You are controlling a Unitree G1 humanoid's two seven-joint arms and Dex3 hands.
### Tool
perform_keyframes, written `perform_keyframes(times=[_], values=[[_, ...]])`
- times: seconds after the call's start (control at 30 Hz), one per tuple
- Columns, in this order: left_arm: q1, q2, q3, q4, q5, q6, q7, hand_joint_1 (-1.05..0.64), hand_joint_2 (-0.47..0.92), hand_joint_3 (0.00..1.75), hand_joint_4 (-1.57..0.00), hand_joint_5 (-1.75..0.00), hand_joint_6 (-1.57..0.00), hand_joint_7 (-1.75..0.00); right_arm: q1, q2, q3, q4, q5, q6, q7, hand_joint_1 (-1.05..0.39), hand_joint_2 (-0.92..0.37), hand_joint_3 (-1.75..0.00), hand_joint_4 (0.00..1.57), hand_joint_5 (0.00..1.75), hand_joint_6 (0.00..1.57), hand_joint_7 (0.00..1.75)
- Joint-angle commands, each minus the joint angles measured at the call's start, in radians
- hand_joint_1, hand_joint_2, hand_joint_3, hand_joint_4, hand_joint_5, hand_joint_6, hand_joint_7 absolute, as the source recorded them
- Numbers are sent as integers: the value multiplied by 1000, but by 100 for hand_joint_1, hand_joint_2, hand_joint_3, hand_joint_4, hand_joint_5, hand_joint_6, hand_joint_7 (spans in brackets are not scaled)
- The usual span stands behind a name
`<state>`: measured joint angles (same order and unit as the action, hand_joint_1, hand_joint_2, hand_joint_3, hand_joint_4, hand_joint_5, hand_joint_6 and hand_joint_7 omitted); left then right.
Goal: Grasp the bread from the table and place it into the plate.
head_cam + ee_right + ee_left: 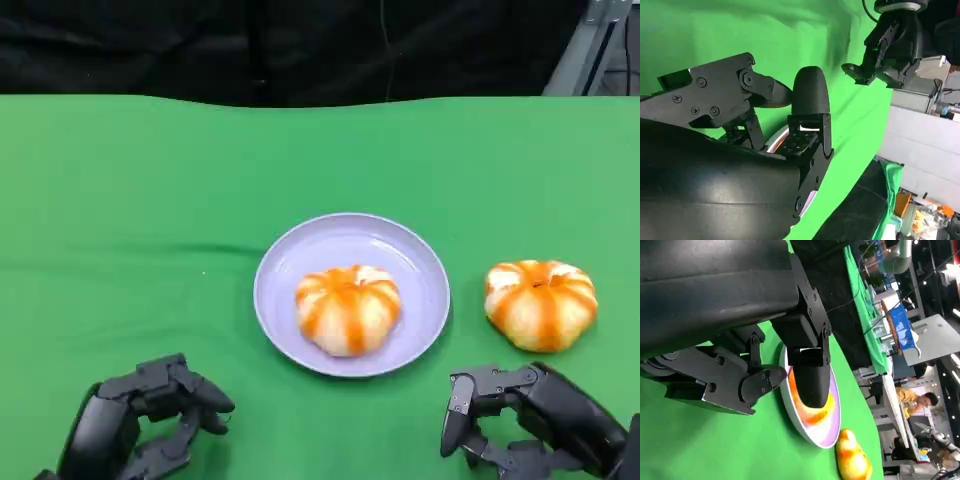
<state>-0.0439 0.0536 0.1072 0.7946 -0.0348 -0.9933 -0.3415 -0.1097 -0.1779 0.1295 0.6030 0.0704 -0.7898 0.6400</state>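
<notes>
A lavender plate (300,250) lies on the green table with one orange-striped round bread (348,308) resting in it. A second bread (541,303) sits on the cloth just right of the plate. My right hand (530,420) hovers near the front edge, a little below that loose bread, fingers closed and empty. My left hand (150,415) is at the front left, well clear of the plate, also holding nothing. In the left wrist view my left hand (765,340) has the plate (805,432), its bread (815,415) and the loose bread (852,457) beyond its fingers.
Green cloth (120,200) covers the table, with a black backdrop behind its far edge. In the right wrist view, beyond my right hand (740,100), my left hand (890,45) hangs over the cloth. A person (912,397) sits far off in the room.
</notes>
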Motion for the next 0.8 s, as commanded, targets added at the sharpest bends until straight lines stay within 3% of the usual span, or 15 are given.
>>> perform_keyframes(times=[0.03,0.4,0.53,0.8], values=[[-2,25,-3,11,-2,-17,17,5,66,95,-82,-145,-84,-130,1,-16,-7,-7,11,4,-1,-9,-78,-72,70,169,76,122],[-3,33,-12,12,0,-20,28,5,65,96,-81,-146,-83,-131,1,-16,-7,-7,11,3,0,-9,-78,-72,70,169,76,122],[-10,45,-17,17,24,-47,48,0,62,101,-78,-158,-79,-138,0,-18,-6,-8,11,1,2,-10,-78,-73,70,169,77,121],[-4,47,-31,21,29,-61,56,0,60,105,-76,-159,-81,-134,11,-18,-11,-18,8,-1,-10,-10,-77,-74,72,166,79,118]])
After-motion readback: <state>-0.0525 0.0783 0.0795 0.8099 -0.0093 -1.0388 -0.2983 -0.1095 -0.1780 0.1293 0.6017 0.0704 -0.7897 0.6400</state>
